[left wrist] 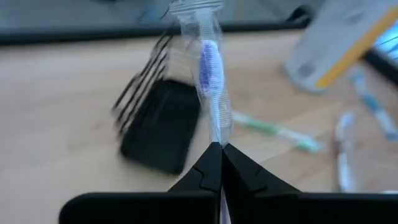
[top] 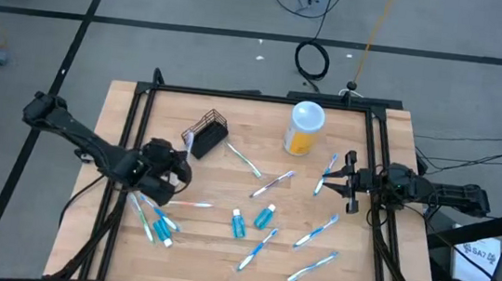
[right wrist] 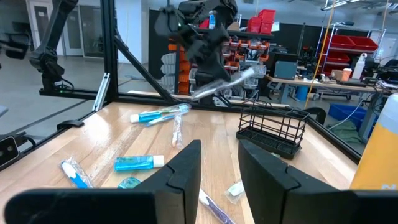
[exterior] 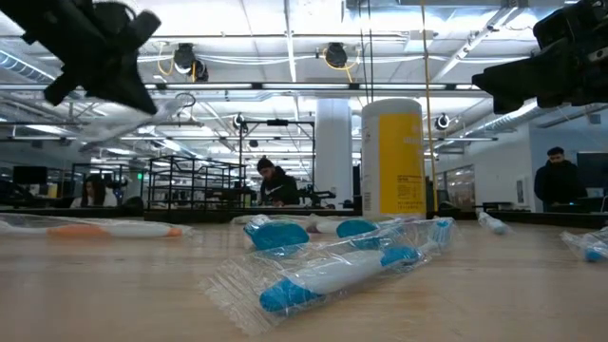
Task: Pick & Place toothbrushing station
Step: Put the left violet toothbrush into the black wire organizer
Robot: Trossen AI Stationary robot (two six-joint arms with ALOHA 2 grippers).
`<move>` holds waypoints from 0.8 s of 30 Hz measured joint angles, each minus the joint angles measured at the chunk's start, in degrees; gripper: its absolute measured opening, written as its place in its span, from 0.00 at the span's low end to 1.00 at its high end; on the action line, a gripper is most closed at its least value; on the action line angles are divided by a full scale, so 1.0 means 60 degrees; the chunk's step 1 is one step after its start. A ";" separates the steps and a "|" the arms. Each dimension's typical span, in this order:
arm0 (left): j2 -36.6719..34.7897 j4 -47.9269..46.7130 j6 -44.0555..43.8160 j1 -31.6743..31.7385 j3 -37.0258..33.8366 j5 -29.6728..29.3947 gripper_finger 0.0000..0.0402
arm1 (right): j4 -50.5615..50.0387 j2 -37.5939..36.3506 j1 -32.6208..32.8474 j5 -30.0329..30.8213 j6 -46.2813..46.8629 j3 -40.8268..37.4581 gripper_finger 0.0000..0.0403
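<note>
So on the light wooden table point(top: 212, 249), the small black wire-mesh basket point(top: 208, 134) stands upright near the back. The left gripper point(left wrist: 221, 149) is pinched tight on a clear-wrapped blue-and-white toothbrush point(left wrist: 210, 81), lifted. The right gripper point(right wrist: 219, 163) hovers part open, empty.

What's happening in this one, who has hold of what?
The left gripper is shut on a wrapped toothbrush, holding it above the table near the black wire basket. The right gripper waits at the table's right side, open and empty. More toothbrushes and teal tubes lie scattered on the wooden table, with a yellow-and-white canister standing at the back.
</note>
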 joint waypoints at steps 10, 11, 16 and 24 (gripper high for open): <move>-0.0507 0.4836 0.7984 0.0390 0.0011 -0.3096 0.01 | 0.0001 0.0002 0.0001 0.0000 0.0000 0.0002 0.24; -0.0575 0.5319 0.8602 0.0519 0.0011 -0.3291 0.02 | -0.0001 0.0000 -0.0001 0.0000 0.0000 -0.0001 0.24; -0.0965 0.6430 0.9581 0.1428 0.0013 -0.3356 0.01 | 0.0002 0.0000 0.0003 0.0003 0.0004 0.0002 0.24; -0.0928 0.6481 0.8564 0.2521 -0.0992 -0.4046 0.01 | 0.0003 0.0000 0.0003 0.0004 0.0003 -0.0001 0.24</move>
